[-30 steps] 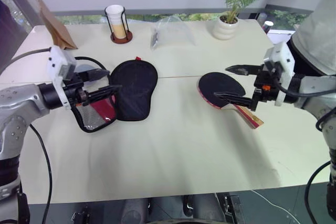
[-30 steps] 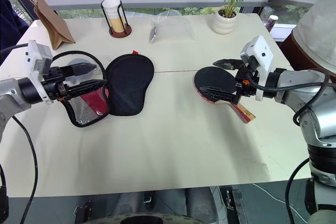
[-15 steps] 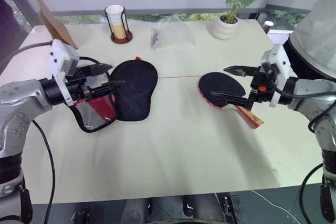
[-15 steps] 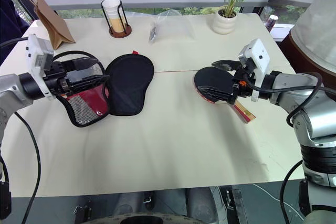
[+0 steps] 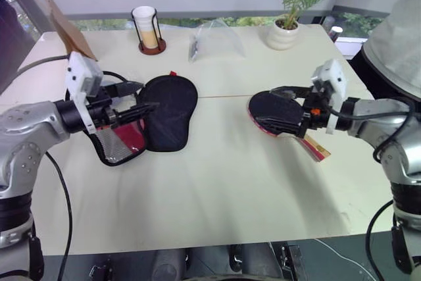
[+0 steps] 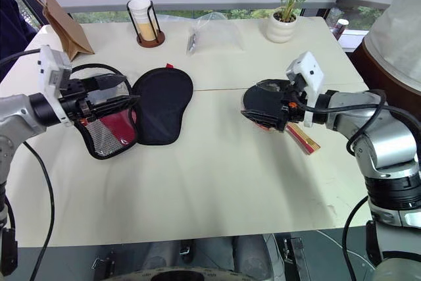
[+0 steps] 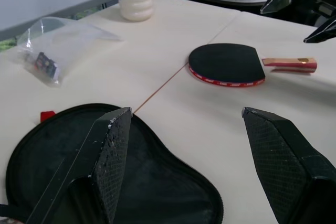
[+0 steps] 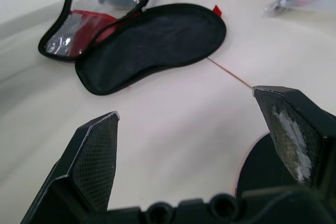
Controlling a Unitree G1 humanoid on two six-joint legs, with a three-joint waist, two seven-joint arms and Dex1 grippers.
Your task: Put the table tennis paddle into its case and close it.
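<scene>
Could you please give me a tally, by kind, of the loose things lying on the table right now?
Round black-rubber table tennis paddle with red rim: 1
Open black fabric paddle case with red panel and mesh pocket: 1
Clear plastic bag: 1
Brown paper bag: 1
Paper cups in a wire holder: 1
White pot with green plant: 1
Total: 6

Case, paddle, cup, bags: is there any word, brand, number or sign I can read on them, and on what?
None can be read.
Case: no print legible on the open black lining or the red and mesh flap.
Paddle: a small mark on the handle, too small to read.
Cup: no print shows.
Clear bag: a dark item inside, any label blurred.
</scene>
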